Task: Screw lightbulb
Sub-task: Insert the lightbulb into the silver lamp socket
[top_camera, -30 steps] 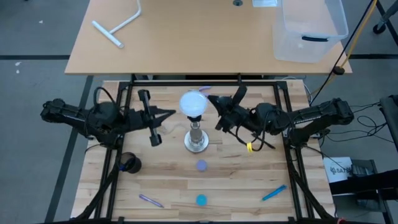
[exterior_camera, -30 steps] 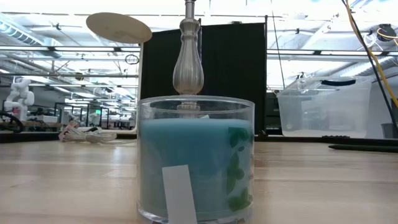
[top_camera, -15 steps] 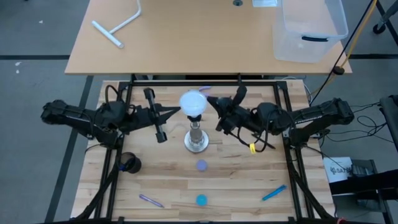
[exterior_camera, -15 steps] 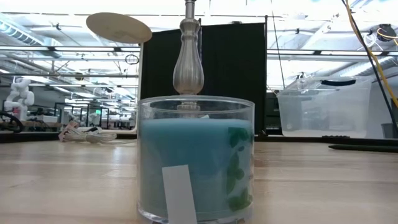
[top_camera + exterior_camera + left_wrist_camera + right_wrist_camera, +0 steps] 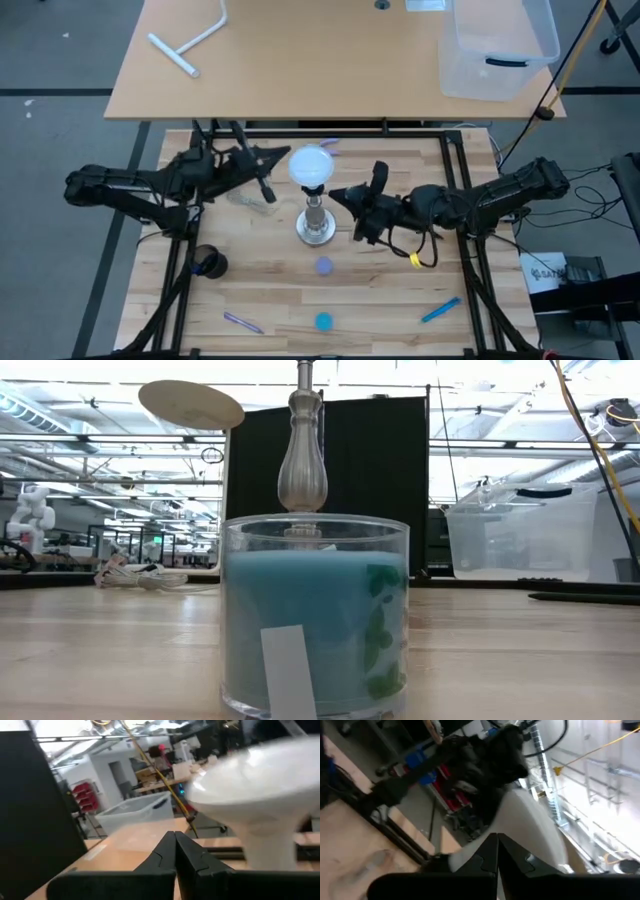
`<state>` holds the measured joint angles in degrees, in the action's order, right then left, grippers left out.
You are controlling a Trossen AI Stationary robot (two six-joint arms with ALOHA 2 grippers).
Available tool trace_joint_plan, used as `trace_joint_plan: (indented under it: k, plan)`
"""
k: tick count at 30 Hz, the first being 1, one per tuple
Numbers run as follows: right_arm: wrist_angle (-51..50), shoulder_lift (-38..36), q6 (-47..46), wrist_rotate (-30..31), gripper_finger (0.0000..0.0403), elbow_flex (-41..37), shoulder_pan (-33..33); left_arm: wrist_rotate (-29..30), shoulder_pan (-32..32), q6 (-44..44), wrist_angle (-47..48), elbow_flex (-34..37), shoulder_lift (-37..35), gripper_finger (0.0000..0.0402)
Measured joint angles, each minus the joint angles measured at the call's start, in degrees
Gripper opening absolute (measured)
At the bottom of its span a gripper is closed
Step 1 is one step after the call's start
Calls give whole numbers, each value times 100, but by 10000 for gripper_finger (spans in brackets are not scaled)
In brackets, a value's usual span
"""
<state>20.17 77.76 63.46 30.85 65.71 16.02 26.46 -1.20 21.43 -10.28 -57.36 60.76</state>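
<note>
Low view, nearest: clear glass jar candle w/ blue wax on the wood-slat table; silvery socket stand right behind it. White frosted globe lightbulb sits upright atop the stand, mid-table. Right gripper just beside the stand's post, fingers pressed together, holding nothing. Left gripper near the bulb's far-left side, fingers likewise together, empty.
</note>
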Motion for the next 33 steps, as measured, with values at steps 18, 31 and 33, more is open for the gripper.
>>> trace_joint_plan:
  k: [18,31,33]
  plan:
    - [60,177,-117,382,0,0,-909,-55,-1264,1243,-739,-7,-124,0]
    - [906,177,370,50,0,0,-1062,18,-1197,1159,-735,-7,194,0]
    - [820,175,365,113,0,0,-1049,72,-1085,1032,-737,-7,189,0]
